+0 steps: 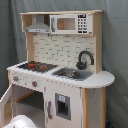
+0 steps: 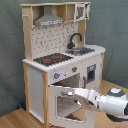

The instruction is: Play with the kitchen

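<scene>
The toy kitchen (image 1: 64,75) (image 2: 60,55) of white panels and pale wood stands upright in both exterior views. It has a red-ringed hob (image 1: 34,65) (image 2: 53,59), a black faucet (image 1: 85,59) (image 2: 75,39), a grey hood (image 1: 39,26) (image 2: 49,20) and a sink (image 1: 72,73). Its windowed oven door (image 2: 67,104) (image 1: 6,104) hangs swung open. In the second exterior view my gripper (image 2: 75,94) reaches in from the lower right and sits at the door's upper edge. In the first exterior view only a white part of the arm (image 1: 21,122) shows at the bottom.
A grey curtain (image 2: 112,25) hangs behind the kitchen. It stands on a wooden floor (image 2: 15,119). A second narrow cupboard door with a small window (image 1: 62,106) is closed beside the oven. A microwave (image 1: 70,23) sits on the top shelf.
</scene>
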`<state>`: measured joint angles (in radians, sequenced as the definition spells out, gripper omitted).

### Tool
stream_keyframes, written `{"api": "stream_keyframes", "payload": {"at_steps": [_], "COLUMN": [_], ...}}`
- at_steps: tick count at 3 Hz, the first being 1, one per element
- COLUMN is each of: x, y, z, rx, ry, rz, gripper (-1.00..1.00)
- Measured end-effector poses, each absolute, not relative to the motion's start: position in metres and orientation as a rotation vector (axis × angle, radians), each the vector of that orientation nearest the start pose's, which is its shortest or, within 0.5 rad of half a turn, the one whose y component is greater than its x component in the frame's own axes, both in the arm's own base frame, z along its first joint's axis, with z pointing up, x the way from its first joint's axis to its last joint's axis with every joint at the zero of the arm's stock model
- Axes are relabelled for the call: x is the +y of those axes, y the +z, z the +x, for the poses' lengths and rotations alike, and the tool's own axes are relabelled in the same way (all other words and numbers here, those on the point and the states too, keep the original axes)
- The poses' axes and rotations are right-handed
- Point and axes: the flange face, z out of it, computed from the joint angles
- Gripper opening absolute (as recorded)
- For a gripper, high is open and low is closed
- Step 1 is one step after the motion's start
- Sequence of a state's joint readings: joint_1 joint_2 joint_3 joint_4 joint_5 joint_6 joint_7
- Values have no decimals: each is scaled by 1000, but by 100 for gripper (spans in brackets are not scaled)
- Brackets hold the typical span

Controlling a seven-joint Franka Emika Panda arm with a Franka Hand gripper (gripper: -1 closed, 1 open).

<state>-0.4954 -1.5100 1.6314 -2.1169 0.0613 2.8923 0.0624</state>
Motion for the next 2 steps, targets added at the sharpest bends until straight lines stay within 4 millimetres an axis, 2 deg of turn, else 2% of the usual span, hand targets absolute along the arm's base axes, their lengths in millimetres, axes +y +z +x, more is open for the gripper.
{"api": "stream_keyframes", "payload": {"at_steps": [2], "x": [557], "y": [282], "z": [123], "rx": [1374], "ry": [1455], "rz": [1387], "gripper": [100]}}
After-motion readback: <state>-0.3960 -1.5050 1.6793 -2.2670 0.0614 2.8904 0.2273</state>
